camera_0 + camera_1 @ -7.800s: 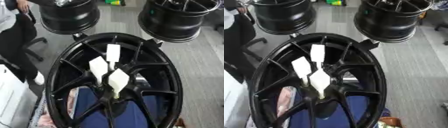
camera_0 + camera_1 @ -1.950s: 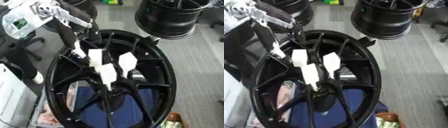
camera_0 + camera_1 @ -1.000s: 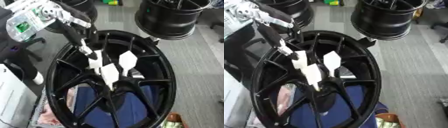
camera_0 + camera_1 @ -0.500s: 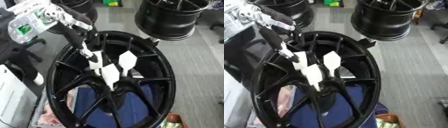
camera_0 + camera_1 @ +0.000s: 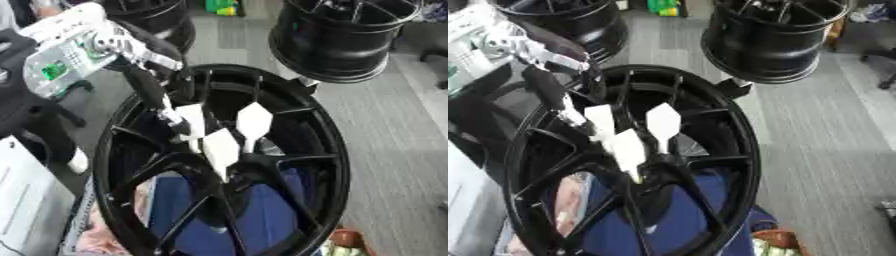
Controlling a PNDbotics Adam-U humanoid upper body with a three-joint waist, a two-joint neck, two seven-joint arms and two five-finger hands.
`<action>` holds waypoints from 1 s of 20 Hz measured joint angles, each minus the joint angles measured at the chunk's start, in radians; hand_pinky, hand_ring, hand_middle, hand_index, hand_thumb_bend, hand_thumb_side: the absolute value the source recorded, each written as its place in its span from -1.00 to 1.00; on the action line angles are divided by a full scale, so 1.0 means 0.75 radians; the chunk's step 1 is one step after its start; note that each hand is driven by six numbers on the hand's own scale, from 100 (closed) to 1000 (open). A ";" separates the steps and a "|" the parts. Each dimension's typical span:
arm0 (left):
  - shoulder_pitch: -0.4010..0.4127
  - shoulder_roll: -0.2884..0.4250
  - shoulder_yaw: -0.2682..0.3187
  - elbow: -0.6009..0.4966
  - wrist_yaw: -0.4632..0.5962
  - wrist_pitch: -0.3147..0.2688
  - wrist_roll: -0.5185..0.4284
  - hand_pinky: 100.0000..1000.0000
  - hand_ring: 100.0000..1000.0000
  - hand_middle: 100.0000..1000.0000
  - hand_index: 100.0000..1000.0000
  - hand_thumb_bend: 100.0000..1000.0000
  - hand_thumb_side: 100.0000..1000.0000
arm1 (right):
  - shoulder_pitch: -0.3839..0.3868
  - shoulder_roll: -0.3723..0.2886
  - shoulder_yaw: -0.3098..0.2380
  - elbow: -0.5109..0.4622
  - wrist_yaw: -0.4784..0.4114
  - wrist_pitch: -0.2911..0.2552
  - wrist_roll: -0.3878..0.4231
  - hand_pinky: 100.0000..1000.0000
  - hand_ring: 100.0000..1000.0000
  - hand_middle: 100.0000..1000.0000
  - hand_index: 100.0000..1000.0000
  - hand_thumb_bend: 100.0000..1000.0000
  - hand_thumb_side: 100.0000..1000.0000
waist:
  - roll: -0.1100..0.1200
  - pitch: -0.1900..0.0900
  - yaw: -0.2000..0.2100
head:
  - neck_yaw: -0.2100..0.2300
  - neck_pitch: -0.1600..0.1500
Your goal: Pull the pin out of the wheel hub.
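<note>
A big black spoked wheel hub (image 5: 338, 150) lies tilted in the middle of both eye views. Three white paddle-shaped pins stand up near its centre: a left pin (image 5: 193, 121), a middle pin (image 5: 220, 149) and a right pin (image 5: 254, 120). My left hand (image 5: 150, 86), black below a silver forearm with a green board (image 5: 68, 56), comes in from the upper left. It reaches down inside the rim and its tip meets the left pin's left side. Whether it grips the pin is hidden. My right hand shows in no view.
Two more black wheels stand behind, one at the upper right (image 5: 350, 35) and one at the upper left (image 5: 150, 15). A blue surface (image 5: 267, 212) shows through the spokes. Grey floor (image 5: 394, 150) lies to the right. A white object (image 5: 26, 200) stands at the lower left.
My left arm has come in from the upper left and lowered into the hub, ending against the left pin. The three pins stand in a changed layout.
</note>
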 measured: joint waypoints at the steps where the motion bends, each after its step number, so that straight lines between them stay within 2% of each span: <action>1: 0.002 -0.004 0.000 0.004 -0.002 0.005 0.000 0.52 0.52 0.38 0.59 0.15 0.40 | 0.000 0.001 0.000 0.000 0.000 0.000 0.000 0.70 0.38 0.15 0.46 -1.00 -0.24 | 0.000 0.000 -0.001 | 0.000 0.000; 4: 0.004 -0.015 0.000 0.007 -0.005 0.022 0.000 0.51 0.51 0.36 0.58 0.12 0.46 | 0.001 0.010 -0.001 0.000 0.000 0.000 0.000 0.70 0.38 0.15 0.46 -1.00 -0.23 | 0.000 0.000 -0.003 | 0.001 0.000; 10: 0.014 -0.026 0.000 0.009 -0.005 0.054 0.000 0.48 0.47 0.30 0.55 0.09 0.40 | 0.009 0.021 -0.009 0.000 -0.001 -0.002 -0.002 0.70 0.38 0.15 0.46 -1.00 -0.21 | -0.001 0.003 -0.008 | 0.001 0.000; 13: 0.016 -0.027 0.000 0.009 -0.005 0.060 0.000 0.45 0.42 0.18 0.50 0.03 0.29 | 0.010 0.022 -0.013 0.000 -0.002 -0.004 -0.004 0.70 0.38 0.15 0.46 -1.00 -0.21 | -0.001 0.004 -0.009 | 0.001 0.000; 14: 0.016 -0.027 0.000 0.009 -0.005 0.061 0.000 0.43 0.40 0.15 0.48 0.00 0.18 | 0.010 0.023 -0.016 0.000 -0.003 -0.004 -0.004 0.70 0.38 0.15 0.46 -1.00 -0.21 | -0.001 0.005 -0.009 | 0.001 0.000; 20: 0.027 -0.035 -0.009 0.019 -0.013 0.049 0.000 0.43 0.40 0.14 0.47 -0.03 0.01 | 0.010 0.023 -0.017 0.000 -0.004 -0.006 -0.006 0.70 0.38 0.15 0.46 -1.00 -0.20 | -0.001 0.006 -0.010 | 0.002 0.000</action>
